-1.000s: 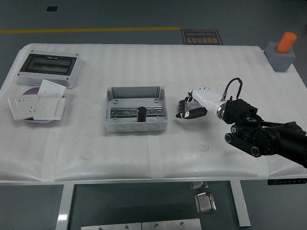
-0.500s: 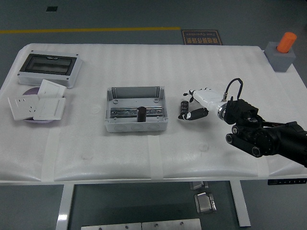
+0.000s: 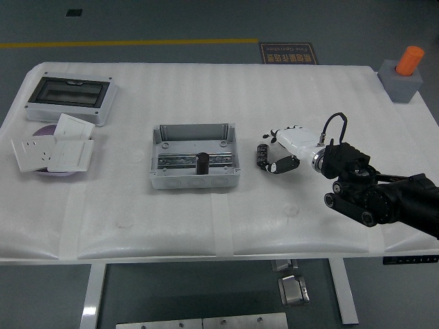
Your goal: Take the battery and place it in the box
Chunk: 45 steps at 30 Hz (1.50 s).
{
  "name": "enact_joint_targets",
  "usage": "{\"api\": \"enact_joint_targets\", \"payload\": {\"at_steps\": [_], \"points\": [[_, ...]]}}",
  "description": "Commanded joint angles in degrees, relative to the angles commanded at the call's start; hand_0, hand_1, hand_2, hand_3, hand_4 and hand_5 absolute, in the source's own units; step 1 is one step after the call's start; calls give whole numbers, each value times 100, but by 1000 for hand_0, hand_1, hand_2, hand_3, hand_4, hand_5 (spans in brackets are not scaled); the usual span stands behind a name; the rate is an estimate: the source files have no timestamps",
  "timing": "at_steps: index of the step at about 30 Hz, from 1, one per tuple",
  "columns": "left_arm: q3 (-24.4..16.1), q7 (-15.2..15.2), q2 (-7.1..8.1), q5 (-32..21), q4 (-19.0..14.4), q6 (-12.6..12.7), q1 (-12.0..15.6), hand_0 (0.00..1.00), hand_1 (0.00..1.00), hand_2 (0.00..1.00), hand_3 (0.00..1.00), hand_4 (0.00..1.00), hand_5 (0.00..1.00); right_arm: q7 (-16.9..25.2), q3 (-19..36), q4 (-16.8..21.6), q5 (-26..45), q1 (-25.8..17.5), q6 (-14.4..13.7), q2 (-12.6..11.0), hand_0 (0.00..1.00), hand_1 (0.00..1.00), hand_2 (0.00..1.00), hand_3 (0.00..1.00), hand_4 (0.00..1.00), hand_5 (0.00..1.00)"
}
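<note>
The battery [image 3: 204,164], a small rigid cylinder judged light and smooth, is on the desk at the right hand, with another inside the box [image 3: 195,157]. Nothing is held by the curled right hand [image 3: 278,155], beside the box on the desk [image 3: 240,96].

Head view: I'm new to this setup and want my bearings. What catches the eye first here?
The black right arm with its white right hand reaches in from the right, fingers curled, holding nothing. Just left of it, at the table's middle, sits the open grey box with a dark battery standing inside. An orange cylinder on a grey block marks the far right corner.
</note>
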Motion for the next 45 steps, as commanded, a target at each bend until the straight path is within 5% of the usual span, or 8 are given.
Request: {"api": "enact_joint_targets", "payload": {"at_steps": [25,37,45], "points": [[-18,2,-4,2,0,16,10,615,632,415,531,545,152,-1,207,252,7,-25,-123,-134,958,754,707,720,520,192],[-417,137,-3,353,0,6,68,615,631,415,532,547,152,-185,1589,1457,-376,-192,-205,-489,956,753,706,718,524,204],[-689,261,25,657,0,-23,140,615,630,416,531,549,152,-378,2452,2313,-612,-600,91,-216,952,752,706,719,525,204]]}}
